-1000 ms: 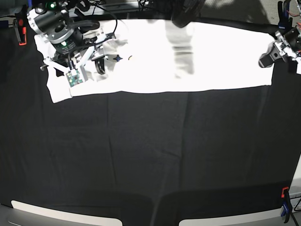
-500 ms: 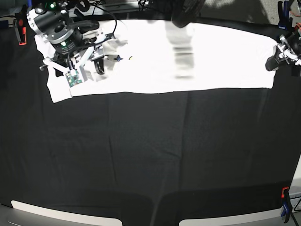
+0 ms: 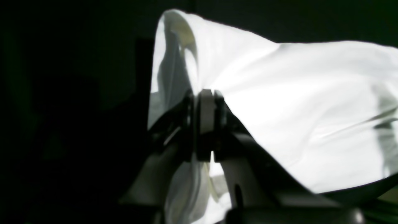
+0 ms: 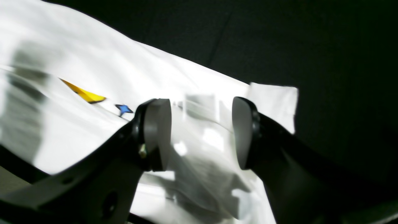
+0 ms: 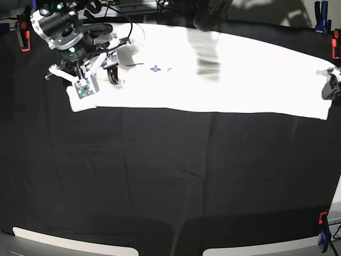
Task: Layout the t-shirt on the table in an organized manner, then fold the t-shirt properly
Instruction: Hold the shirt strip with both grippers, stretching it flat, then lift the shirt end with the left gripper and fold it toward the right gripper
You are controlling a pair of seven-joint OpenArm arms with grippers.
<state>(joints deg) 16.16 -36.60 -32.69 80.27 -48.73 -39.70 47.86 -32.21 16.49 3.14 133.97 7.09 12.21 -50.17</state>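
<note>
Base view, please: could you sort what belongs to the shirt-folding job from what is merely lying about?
Job:
- t-shirt
- table
- left hand, shut on the t-shirt's edge
- right hand, open over the t-shirt

Lying about:
- red clamp
- blue clamp

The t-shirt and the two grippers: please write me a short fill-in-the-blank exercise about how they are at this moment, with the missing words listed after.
1. The left gripper is ____ on the white t-shirt.
2. The right gripper is ____, with nothing between its pads.
3. The t-shirt lies on a table draped in ____ cloth.
4. Beside the right gripper, a small star printed on the t-shirt is ____.

Missing words: shut; open; black; blue
</note>
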